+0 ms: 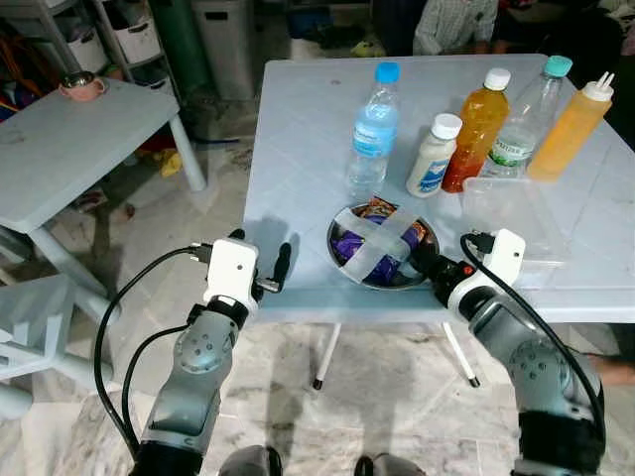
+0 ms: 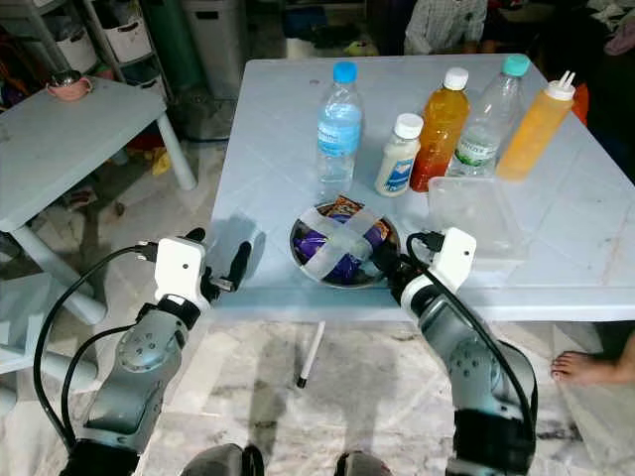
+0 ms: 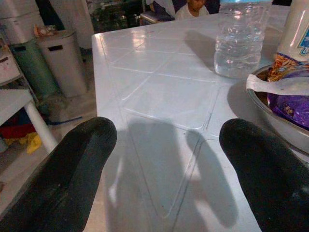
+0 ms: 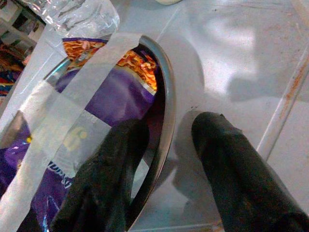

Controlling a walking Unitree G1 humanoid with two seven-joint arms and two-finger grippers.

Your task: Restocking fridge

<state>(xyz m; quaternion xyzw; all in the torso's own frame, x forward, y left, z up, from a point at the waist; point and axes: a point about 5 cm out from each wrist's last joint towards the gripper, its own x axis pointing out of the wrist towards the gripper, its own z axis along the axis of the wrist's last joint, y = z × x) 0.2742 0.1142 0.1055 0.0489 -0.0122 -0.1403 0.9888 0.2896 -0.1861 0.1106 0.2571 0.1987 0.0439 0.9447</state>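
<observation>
A metal bowl (image 1: 331, 241) holding purple and orange snack packets (image 1: 359, 245), strapped over with a cross of white tape, sits near the front edge of the pale blue table (image 1: 308, 129). My right gripper (image 1: 425, 260) is open and straddles the bowl's right rim (image 4: 166, 82), with one finger (image 4: 116, 159) inside against the packets and the other on the table outside. My left gripper (image 1: 261, 248) is open at the table's front-left edge, with bare tabletop between its fingers (image 3: 72, 164). Behind the bowl stand a blue-capped water bottle (image 1: 375, 129), a small white bottle (image 1: 434, 157) and an orange juice bottle (image 1: 476, 129).
A teal-capped clear bottle (image 1: 526, 124) and a yellow squeeze bottle (image 1: 571, 129) stand at the back right, with a clear plastic container (image 1: 511, 213) in front of them. A grey side table (image 1: 60, 139) stands to the left. A person (image 1: 451, 25) sits beyond the table, and a bare foot (image 2: 585, 365) shows at right.
</observation>
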